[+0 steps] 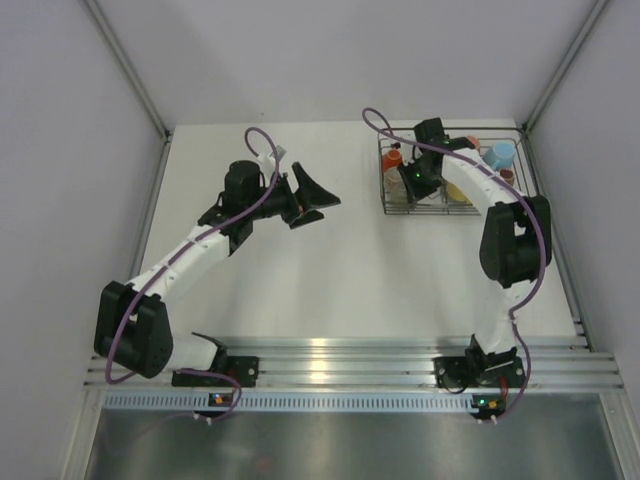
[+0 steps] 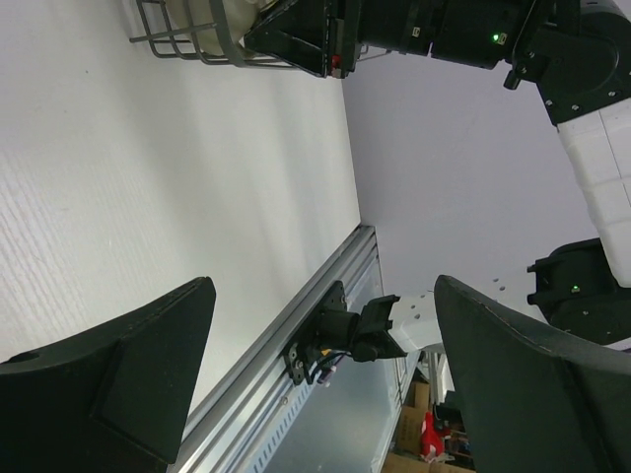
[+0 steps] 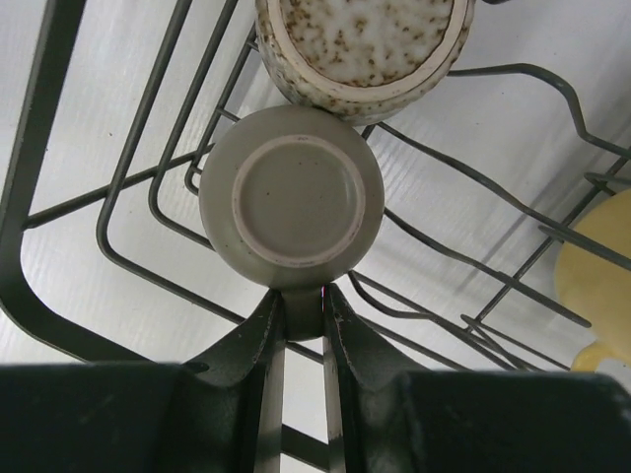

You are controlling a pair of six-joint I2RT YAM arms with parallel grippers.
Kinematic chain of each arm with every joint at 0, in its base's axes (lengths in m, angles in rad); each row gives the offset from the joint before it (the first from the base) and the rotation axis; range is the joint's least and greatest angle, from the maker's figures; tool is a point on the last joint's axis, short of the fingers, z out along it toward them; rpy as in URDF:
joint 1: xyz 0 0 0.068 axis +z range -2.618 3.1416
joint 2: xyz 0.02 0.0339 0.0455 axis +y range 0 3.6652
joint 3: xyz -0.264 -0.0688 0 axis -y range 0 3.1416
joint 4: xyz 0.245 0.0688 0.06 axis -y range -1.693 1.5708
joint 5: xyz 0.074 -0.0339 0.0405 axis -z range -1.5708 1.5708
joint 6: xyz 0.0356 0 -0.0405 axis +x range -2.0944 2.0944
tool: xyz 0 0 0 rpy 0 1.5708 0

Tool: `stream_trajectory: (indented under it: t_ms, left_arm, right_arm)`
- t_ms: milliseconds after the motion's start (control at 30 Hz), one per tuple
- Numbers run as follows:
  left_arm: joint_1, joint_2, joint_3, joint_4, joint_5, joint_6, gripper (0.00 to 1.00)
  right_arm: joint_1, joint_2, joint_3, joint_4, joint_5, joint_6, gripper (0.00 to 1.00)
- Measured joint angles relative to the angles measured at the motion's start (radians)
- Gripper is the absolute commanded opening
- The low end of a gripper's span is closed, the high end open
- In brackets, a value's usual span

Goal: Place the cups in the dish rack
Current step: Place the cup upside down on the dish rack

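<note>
While my left gripper hangs spread wide over the table, my right gripper is pinched on the near edge of a small grey-olive cup inside the dish rack. The cup is matte, with a pale ringed base. A speckled cup touches its far side, and a yellow cup lies to the right. Its base faces my wrist camera, mouth turned away, so its axis runs along my view.

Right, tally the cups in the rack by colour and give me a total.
orange cup: 1
pink cup: 1
blue cup: 1
brown cup: 1
yellow cup: 1
grey cup: 1
speckled cup: 1
Total: 7
</note>
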Motion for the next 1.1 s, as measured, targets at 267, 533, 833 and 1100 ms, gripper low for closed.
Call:
stream_trajectory:
  t_ms: [267,533,833,1100]
  left_arm:
    - [0.0,-0.001,0.004,0.0,-0.043,-0.002,0.98]
    - [-0.002,-0.027,0.003,0.0,-0.08,-0.003,0.98]
    - [-0.003,-0.029,0.003,-0.003,-0.084,-0.003,0.98]
    - [-0.003,-0.032,0.003,-0.012,-0.084,-0.003,0.98]
  right_arm:
    - [-0.046,0.074,0.086,-0.039,-0.125,-0.037,0.0]
    - [-0.048,0.097,0.118,-0.049,-0.147,-0.048,0.0]
    - [-0.048,0.095,0.118,-0.049,-0.129,-0.048,0.26]
    - [-0.033,0.076,0.112,-0.002,-0.149,-0.02,0.5]
